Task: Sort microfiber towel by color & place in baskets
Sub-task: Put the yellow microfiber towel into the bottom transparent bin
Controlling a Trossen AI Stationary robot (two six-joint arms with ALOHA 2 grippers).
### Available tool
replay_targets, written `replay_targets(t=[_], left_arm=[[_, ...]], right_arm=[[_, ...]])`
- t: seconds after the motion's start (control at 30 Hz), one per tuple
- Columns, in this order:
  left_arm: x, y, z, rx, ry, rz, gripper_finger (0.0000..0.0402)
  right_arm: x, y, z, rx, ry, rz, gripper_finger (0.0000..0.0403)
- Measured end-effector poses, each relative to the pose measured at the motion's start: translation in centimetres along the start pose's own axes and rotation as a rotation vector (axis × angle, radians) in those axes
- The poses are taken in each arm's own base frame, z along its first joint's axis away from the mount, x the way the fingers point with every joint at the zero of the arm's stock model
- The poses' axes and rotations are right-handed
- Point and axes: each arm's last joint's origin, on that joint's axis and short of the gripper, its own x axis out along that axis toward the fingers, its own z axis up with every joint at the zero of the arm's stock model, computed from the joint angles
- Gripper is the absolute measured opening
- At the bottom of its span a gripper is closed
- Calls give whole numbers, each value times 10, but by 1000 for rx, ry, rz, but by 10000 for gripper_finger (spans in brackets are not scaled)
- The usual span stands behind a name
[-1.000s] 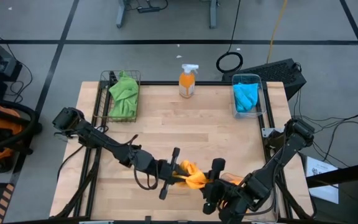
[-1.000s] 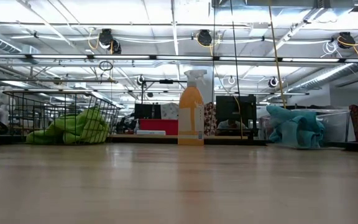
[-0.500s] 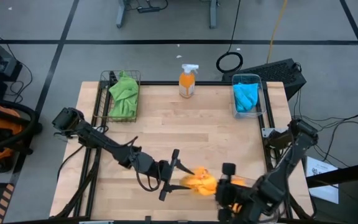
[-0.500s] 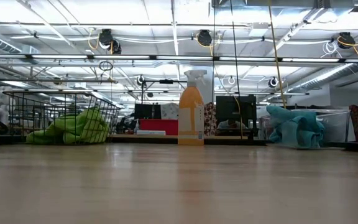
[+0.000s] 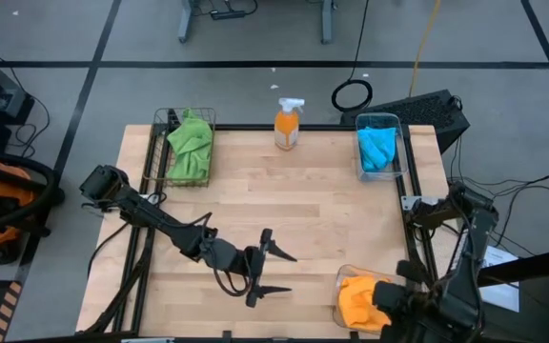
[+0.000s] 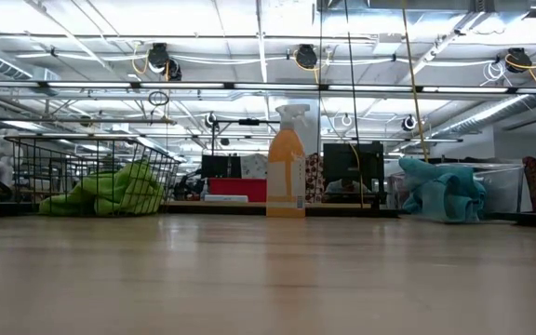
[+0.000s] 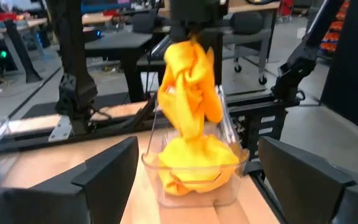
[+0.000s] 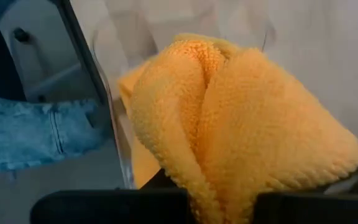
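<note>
An orange microfiber towel (image 7: 188, 87) hangs from my shut right gripper (image 7: 194, 28) over a clear plastic basket (image 7: 232, 140) at the table's near right corner. A second orange towel (image 7: 194, 165) lies in that basket. My left gripper (image 5: 292, 274) stands open near the table's front middle, with nothing between its fingers. Green towels (image 5: 190, 143) lie in the black wire basket (image 5: 160, 122) at the far left. Blue towels (image 5: 377, 148) lie in the clear basket (image 5: 404, 152) at the far right. My right gripper pinches the orange towel's bunched upper end (image 7: 190, 48) between its two fingers, coming from above. The cloth bulges past the fingers in thick folds (image 8: 229, 118). It hangs slack below the gripper, its lower end down at the basket's rim, close over the towel inside.
An orange spray bottle (image 5: 288, 124) with a white trigger stands at the far edge's middle. Bare wood lies between the far baskets and my left gripper. The right arm's frame (image 5: 446, 219) stands along the table's right edge.
My left gripper has opened and let go of the orange towel, staying where it was. My right gripper has shut on the towel and carried it toward the table's right near corner, and the towel now hangs over the clear basket.
</note>
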Motion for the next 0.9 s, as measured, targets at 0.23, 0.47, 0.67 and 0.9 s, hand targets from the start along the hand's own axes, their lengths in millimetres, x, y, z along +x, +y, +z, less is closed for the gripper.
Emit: replay_targets(t=[0.23,0.47,0.67,0.9], left_arm=[[0,1,-4,-10,41,27,336],[-1,-1,-5,-7,52,24,336],[-1,-1,-5,-10,50,25,336],[-1,-1,-5,-32,55,25,336]], right_arm=[[22,10,-24,23,122,-72,7],[57,12,-37,20,188,-112,7],[87,8,-38,-32,196,-131,8],[118,6,-36,-62,190,-85,10]])
